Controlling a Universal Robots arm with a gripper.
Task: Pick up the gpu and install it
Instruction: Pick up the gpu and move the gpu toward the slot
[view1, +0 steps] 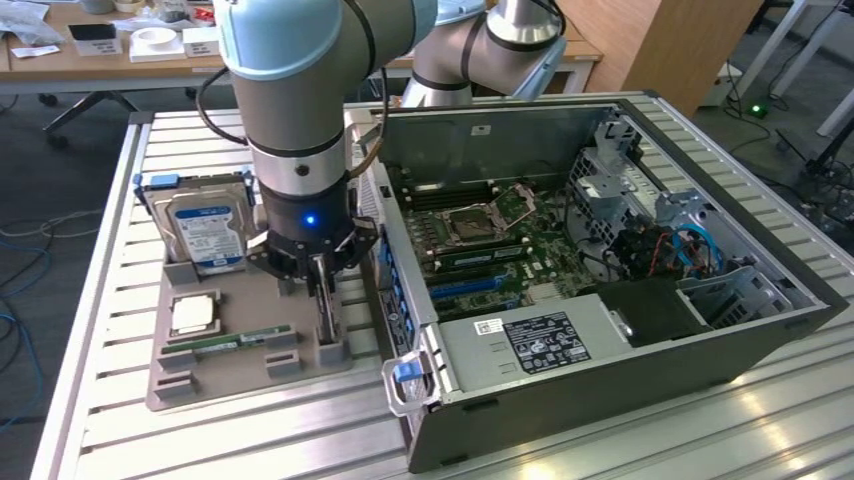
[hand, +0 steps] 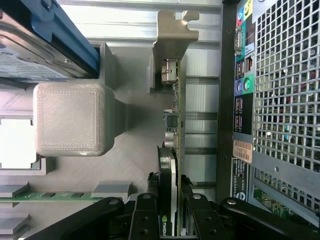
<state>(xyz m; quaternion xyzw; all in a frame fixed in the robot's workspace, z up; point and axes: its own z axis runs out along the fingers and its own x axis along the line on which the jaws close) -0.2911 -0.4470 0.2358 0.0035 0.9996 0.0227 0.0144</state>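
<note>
Your wrist view shows the gpu (hand: 169, 170) edge-on, with the claw (hand: 169, 200) pinched narrowly on both its faces. Your exterior view puts the open case (view1: 614, 395) at the claw's three o'clock.

near end of gpu (hand: 172, 120) hidden between tool (hand: 169, 190) fingers, hard drive (hand: 25, 55) cut off at wrist view's edge

Probably a robotics lab, slatted metal bench (view1: 747, 425), open computer case (view1: 641, 392)
</note>
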